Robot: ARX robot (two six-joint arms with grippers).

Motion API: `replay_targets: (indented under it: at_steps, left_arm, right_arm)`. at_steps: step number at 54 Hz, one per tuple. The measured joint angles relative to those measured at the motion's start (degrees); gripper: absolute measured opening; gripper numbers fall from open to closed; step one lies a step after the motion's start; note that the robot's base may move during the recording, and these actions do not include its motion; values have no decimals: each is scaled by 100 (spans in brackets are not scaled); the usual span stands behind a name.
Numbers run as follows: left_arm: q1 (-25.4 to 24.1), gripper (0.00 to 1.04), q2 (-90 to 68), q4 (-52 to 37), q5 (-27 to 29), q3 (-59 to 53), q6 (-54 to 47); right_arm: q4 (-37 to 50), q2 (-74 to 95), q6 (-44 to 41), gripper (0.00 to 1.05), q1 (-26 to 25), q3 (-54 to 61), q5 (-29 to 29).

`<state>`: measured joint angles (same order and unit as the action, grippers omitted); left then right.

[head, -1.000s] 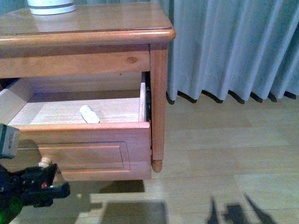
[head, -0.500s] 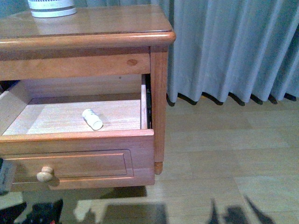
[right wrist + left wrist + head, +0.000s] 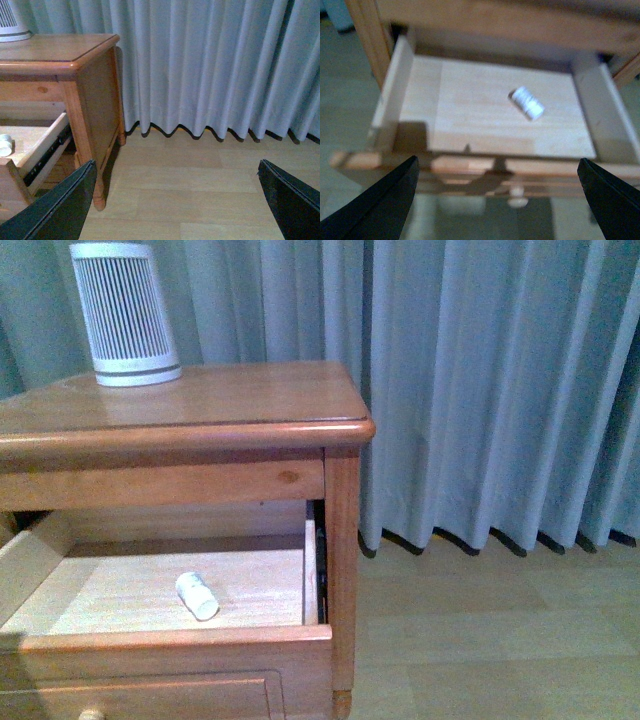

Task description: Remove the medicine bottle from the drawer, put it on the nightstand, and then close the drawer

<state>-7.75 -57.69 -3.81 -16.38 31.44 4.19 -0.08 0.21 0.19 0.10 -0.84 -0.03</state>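
1. The drawer (image 3: pixel 160 638) stood pulled out, so the opening step looked done.
2. The bottle (image 3: pixel 197 595) lay on its side on the drawer floor, right of middle, with nothing touching it.
3. The left claw (image 3: pixel 497 160) hung spread wide and empty near the drawer front. The right claw (image 3: pixel 176 162) was spread and empty too, off to the right.
4. Judged left to do: grasp the bottle, set it on the table (image 3: pixel 240 400), where a ribbed device (image 3: pixel 125 315) stood far left, then shut the drawer.
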Motion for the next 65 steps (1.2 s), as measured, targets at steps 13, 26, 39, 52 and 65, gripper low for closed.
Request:
replay_targets:
  at_steps: [13, 26, 39, 52, 65]
  left_arm:
    - [730, 69, 3606, 988, 1523, -575, -258]
    - [752, 27, 4673, 772, 1602, -1687, -354]
    - [756, 3, 5014, 599, 1628, -2199, -367]
    - [763, 3, 5224, 501, 1635, -2505, -372]
    - [776, 3, 5396, 455, 1666, -2732, -372]
  right_arm:
    - [0, 0, 0, 98, 0, 0, 0]
    - [0, 2, 0, 98, 0, 0, 24]
    - [0, 0, 0, 98, 0, 0, 11]
    - [2, -2, -2, 98, 0, 0, 9]
    - [4, 0, -2, 98, -7, 0, -37]
